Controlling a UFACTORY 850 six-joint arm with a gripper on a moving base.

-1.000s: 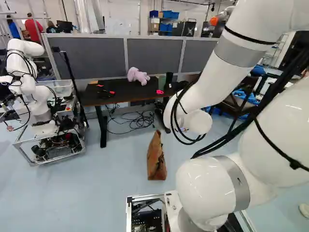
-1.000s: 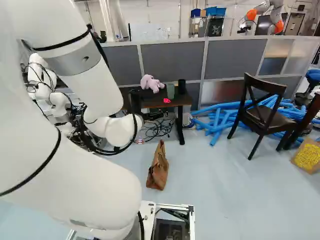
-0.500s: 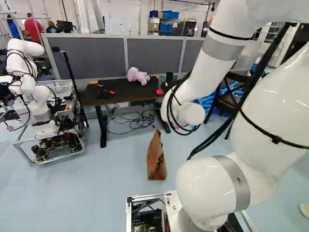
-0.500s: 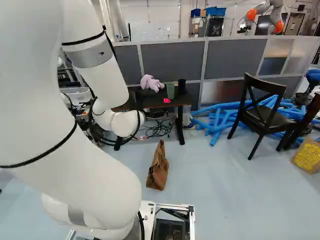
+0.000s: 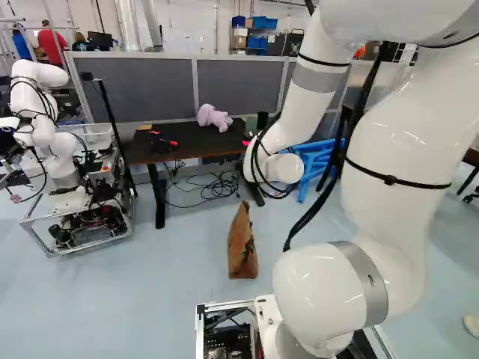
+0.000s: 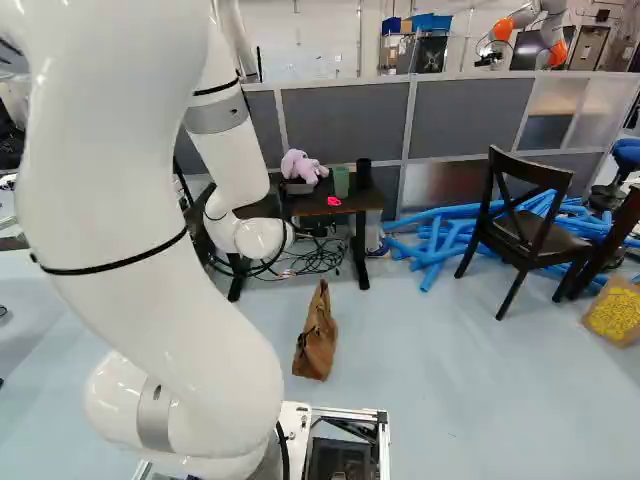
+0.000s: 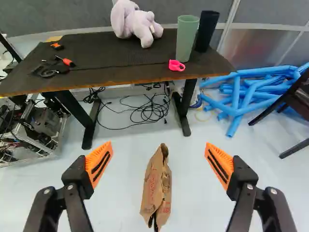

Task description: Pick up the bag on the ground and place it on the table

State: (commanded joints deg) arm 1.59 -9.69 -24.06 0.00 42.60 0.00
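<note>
The open gripper (image 7: pixel 159 145) shows in the wrist view with its orange pads wide apart and nothing held; in both base views my arm hides it. A brown paper bag (image 7: pixel 157 186) stands on the floor, seen beyond and between the two fingers and not touched by them. In the left base view the bag (image 5: pixel 242 248) is left of my arm, in front of the dark table (image 5: pixel 196 142). The right base view has the bag (image 6: pixel 316 340) right of the arm, leaning a little. On the table lie a plush toy (image 7: pixel 136 23), green cup (image 7: pixel 186 38) and pink item (image 7: pixel 176 65).
Black cables (image 7: pixel 145 110) lie under the table between its legs. Blue tubes (image 6: pixel 440 235) and a dark chair (image 6: pixel 525 215) stand to the right. Another robot (image 5: pixel 56 149) on a metal cart is at the left. Grey partitions (image 5: pixel 239 86) run behind the table.
My arm has swung at its lower joints; its wrist end has shifted left in the left base view and slightly right in the right one. Bag, table and base have stayed put.
</note>
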